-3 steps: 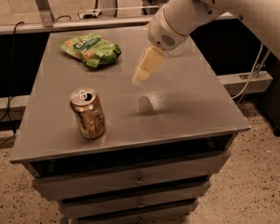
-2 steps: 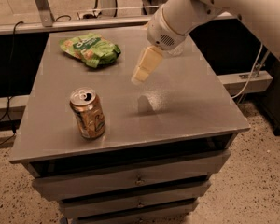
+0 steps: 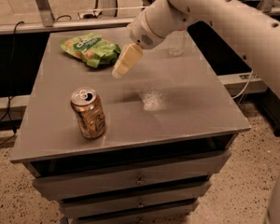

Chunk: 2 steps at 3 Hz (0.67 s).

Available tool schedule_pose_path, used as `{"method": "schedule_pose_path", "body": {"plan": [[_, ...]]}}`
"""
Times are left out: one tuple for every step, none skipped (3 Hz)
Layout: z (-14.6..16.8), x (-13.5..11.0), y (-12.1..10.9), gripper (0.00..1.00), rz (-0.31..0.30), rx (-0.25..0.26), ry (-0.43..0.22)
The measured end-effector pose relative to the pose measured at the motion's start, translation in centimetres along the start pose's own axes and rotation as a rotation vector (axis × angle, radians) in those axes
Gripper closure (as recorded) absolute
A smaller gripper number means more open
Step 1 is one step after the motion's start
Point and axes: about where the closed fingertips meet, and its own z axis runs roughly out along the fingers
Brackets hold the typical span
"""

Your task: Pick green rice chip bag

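The green rice chip bag (image 3: 89, 49) lies flat at the far left of the grey table top (image 3: 177, 97), crinkled, with white lettering. My gripper (image 3: 124, 62) hangs from the white arm just right of the bag's near corner, a little above the table, its cream fingers pointing down and left. It holds nothing that I can see.
An orange-gold drink can (image 3: 88, 113) stands upright near the table's front left. A clear plastic bottle (image 3: 176, 42) stands at the back right, partly behind the arm. The table has drawers below. A metal rail runs behind it.
The gripper has moved left and farther back, closer to the green bag. The bag and the can have not moved.
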Motion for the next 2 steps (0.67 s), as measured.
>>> {"method": "schedule_pose_path", "body": {"plan": [[3.3,-0.6,-2.4,0.00,0.028,0.011,-0.056],[6.7,-1.3,-4.2,0.00,0.069,0.016,-0.112]]}}
